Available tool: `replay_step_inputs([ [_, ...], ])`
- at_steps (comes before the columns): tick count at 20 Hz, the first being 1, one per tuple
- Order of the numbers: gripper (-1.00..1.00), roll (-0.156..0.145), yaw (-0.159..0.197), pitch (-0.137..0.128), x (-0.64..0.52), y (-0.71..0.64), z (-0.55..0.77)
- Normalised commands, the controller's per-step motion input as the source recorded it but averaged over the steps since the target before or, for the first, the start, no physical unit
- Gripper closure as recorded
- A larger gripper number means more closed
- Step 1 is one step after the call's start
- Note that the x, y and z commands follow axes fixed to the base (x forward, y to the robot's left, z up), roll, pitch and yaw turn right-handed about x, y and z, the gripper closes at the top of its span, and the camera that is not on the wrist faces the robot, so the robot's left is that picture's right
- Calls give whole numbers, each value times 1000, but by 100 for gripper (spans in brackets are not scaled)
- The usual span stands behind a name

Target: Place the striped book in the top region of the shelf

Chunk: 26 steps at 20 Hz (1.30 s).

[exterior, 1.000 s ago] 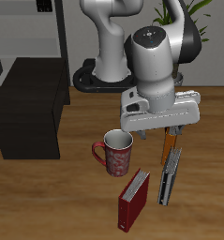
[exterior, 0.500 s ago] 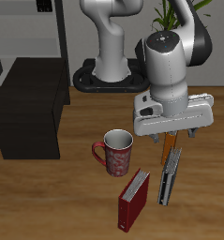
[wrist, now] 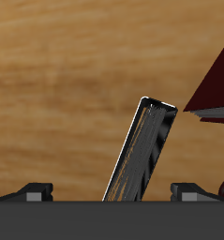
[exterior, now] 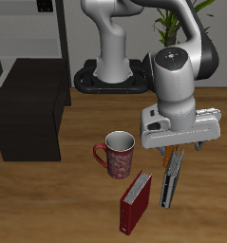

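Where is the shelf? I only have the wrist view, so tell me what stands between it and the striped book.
Observer: The shelf sits across the table from the striped book, and a mug stands between them.
Operator: Report where the mug is relative to the red book.
Observer: The mug is farther back than the red book and close to it; I cannot tell if they touch.
Operator: Tell me what is behind the shelf.
Observer: A thin grey rack stands behind it.
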Motion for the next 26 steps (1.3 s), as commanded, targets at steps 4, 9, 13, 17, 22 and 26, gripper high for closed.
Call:
replay_step_inputs([
  [4,-100,-40,-19,23,52,-85,-226],
  [9,-100,-15,-1,28,13,-124,-182],
  [13,-100,-21,-15,18,6,-137,-142],
  [17,-100,3,5,14,17,-51,-160],
  [22,100,-8,3,32,47,23,-185],
  [26,100,2,2,9,0,20,-116],
])
